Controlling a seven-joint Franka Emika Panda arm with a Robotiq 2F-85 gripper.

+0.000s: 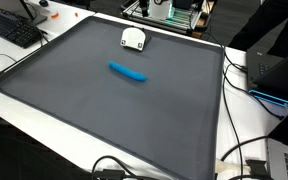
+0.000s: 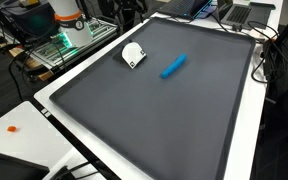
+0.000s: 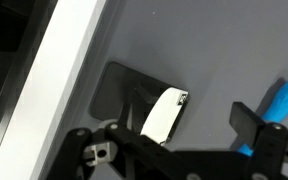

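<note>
The pincer [image 3: 170,146] hung wide, holding nothing, above a small white block [image 3: 165,113] that lay on the bench's grey mat [image 3: 214,45], near its edge. In the wrist view the block's long axis ran from lower left to upper right. A blue object [image 3: 277,104] nearby slanted likewise.

No text, label, brand or number can be read anywhere, except a 2 on the robot's arm.

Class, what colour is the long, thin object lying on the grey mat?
The long object is bright blue, clearest in an exterior view.
</note>
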